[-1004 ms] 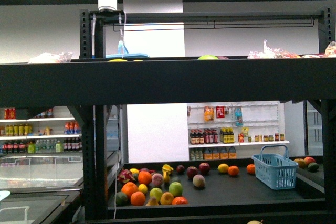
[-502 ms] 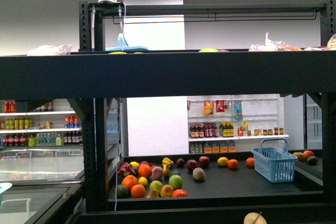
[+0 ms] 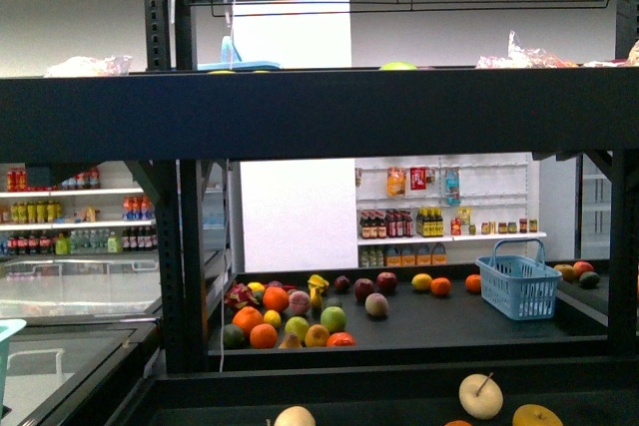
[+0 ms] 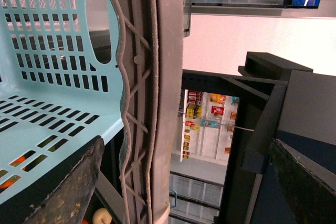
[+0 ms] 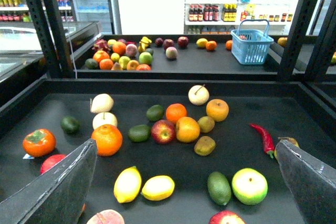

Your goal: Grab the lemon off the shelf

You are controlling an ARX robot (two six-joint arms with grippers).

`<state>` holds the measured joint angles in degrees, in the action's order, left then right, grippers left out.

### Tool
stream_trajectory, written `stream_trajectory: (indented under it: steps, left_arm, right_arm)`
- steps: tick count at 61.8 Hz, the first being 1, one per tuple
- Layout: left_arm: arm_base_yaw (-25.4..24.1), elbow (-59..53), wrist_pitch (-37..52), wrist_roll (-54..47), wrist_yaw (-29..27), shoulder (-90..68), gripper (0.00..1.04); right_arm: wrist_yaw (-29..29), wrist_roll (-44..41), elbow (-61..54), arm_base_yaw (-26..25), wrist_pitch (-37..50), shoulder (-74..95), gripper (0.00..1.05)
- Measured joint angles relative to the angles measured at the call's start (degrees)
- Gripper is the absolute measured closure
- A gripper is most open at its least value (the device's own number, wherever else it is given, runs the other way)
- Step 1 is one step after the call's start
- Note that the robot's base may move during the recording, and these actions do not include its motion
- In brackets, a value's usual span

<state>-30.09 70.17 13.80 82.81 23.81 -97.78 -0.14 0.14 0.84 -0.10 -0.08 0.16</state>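
Yellow and smooth, the lemon point(image 5: 158, 187) lies on the dark deck of the shelf point(image 5: 247, 85). It sits close under the right gripper point(image 5: 185, 144), in the gap between its two widely parted, empty fingers and just beside a similar yellow fruit point(image 5: 127, 184). A red apple point(image 5: 163, 131), oranges and a red chilli point(image 5: 262, 137) lie farther out from the hand. The left gripper point(image 4: 186, 141) is spread wide as well, and the grey rim of a pale blue basket point(image 4: 107, 98) runs between its fingers with neither one visibly pressing on it.
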Motion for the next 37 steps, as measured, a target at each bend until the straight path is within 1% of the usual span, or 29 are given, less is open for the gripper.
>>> stream_trajectory:
  steps: [14,32,33,37]
  left_arm:
    - [0.3,3.1,-0.7,-0.5,-1.6,-3.5,0.08]
    - [0.3,6.7,-2.2,-3.8,-3.0,-7.0,0.08]
    - [0.4,6.9,-2.2,-4.1,-3.0,-7.2,0.09]
    - [0.4,7.4,-2.4,-4.5,-3.0,-7.4,0.19]
  right_arm:
    - [0.0,0.0,0.0,0.0,0.0,0.0,0.02]
    - [0.0,0.0,0.0,0.0,0.0,0.0,0.02]
    - [0.0,0.0,0.0,0.0,0.0,0.0,0.02]
    - [0.0,0.0,0.0,0.0,0.0,0.0,0.02]
